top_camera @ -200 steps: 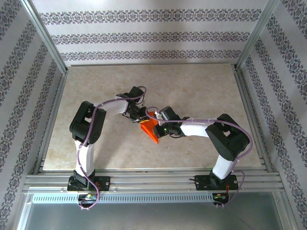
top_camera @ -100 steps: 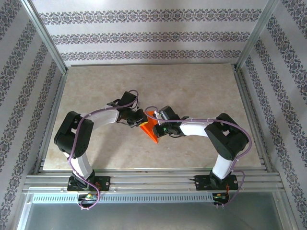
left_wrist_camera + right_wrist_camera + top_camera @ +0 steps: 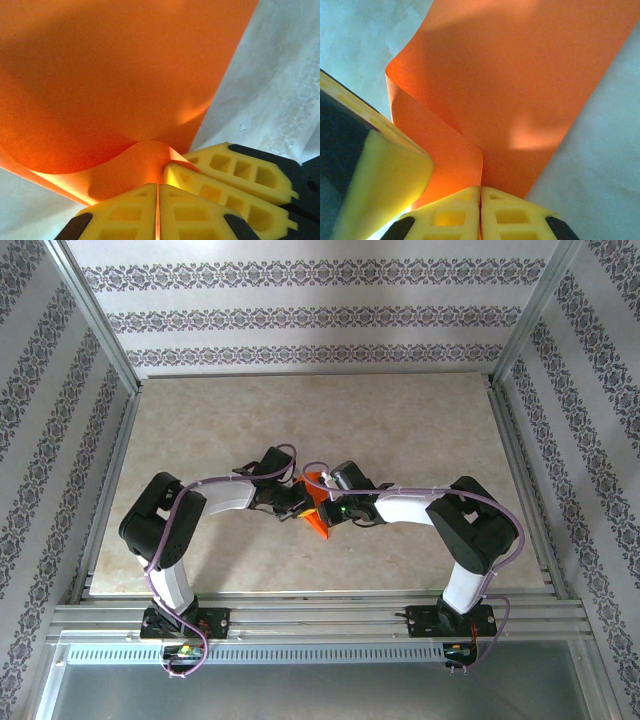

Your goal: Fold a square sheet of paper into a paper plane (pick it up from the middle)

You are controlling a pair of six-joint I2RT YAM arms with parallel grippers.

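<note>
The left gripper and the right gripper are nose to nose around the middle of the table. The square sheet of paper is sandwiched between them. From the top camera the orange-red sheet looks like a narrow wedge. Its point aims at the near edge and pokes out below the two wrists.

On the left wrist cam, the left gripper's yellow fingers are pressed flat together. The sheet's edge runs straight into the seam between them, so it's clamped on the paper. The sheet curls up out of the pinch and spreads wide above it, bowed rather than flat. The other arm's fingers sit right up against that curl on the right.

The right wrist cam shows the same deal. Its fingers are squeezed together on the paper, which folds over into a soft loop just above the pinch. A left finger sits just beside the loop.

Honestly can't tell if the sheet rests on the table or hangs above it.
</note>
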